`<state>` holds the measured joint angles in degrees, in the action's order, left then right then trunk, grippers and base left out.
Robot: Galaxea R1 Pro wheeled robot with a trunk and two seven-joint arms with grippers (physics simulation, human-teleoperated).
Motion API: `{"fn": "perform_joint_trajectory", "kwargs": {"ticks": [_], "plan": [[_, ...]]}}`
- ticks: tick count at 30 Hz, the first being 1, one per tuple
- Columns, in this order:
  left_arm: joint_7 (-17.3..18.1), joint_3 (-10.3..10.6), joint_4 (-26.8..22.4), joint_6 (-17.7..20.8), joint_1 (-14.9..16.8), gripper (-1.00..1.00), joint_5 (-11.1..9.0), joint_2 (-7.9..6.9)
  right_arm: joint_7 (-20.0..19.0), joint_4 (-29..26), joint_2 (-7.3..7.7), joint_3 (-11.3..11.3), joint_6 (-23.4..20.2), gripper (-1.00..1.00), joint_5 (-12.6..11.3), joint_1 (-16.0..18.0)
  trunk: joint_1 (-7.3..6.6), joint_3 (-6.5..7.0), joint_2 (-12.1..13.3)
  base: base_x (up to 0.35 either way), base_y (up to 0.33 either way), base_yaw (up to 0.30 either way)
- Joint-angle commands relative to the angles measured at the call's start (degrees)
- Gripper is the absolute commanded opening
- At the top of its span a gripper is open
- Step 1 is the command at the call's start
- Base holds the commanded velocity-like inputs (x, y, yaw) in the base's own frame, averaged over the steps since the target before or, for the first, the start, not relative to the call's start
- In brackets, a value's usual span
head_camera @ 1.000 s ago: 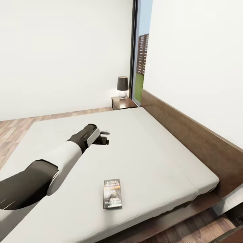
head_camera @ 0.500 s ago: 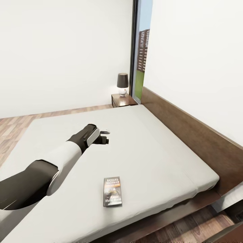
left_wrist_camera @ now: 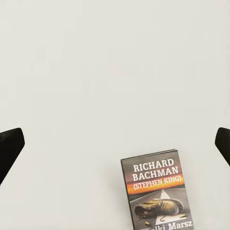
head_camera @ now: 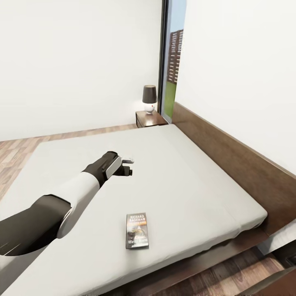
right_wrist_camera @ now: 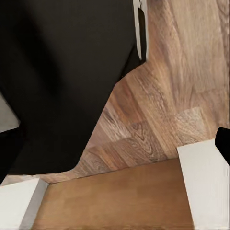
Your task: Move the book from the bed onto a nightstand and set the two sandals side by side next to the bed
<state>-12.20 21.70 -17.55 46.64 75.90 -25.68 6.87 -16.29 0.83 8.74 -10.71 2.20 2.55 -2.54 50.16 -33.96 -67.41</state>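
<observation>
Head view: the book (head_camera: 137, 230) lies flat on the bed (head_camera: 185, 172), near the mattress edge at 6 o'clock. The left arm reaches out above the mattress, its left pincer (head_camera: 127, 166) at about 11 o'clock from the book and apart from it. In the left wrist view the 2 dark fingertips (left_wrist_camera: 9, 148) stand wide apart with nothing between them. A nightstand (head_camera: 150, 119) with a lamp (head_camera: 149, 98) sits at 12 o'clock. Right wrist view shows wood-plank floor (right_wrist_camera: 182, 96); whether the right pincer is open I cannot tell.
</observation>
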Motion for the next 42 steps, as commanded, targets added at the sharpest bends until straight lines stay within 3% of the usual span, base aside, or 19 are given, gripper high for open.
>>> {"fn": "perform_joint_trajectory", "kwargs": {"ticks": [1,11,18,42], "plan": [[-0.4,0.4,-0.1,0.2,0.0,1.0,-0.6,-0.03,0.5,0.4,0.01,-0.4,0.2,1.0,0.3,-0.2,0.0,-0.13,0.0,0.0,0.0,0.0],[-0.4,0.4,0.0,0.0,0.0,1.0,-0.6,-0.05,9.8,1.5,-0.42,0.1,-0.3,1.0,0.2,-4.4,0.0,-0.43,0.0,0.0,0.0,0.0],[-0.4,0.4,0.1,-0.1,0.0,1.0,-0.6,-0.09,12.8,1.6,-0.86,0.2,-3.2,1.0,0.2,-5.7,0.0,-0.46,0.0,0.0,0.0,0.0],[0.5,0.5,-0.4,-0.1,0.0,1.0,-0.7,-0.36,14.2,1.5,-1.53,0.2,-5.1,1.0,0.1,-8.6,0.0,-0.9,0.0,0.0,0.0,0.0]]}}
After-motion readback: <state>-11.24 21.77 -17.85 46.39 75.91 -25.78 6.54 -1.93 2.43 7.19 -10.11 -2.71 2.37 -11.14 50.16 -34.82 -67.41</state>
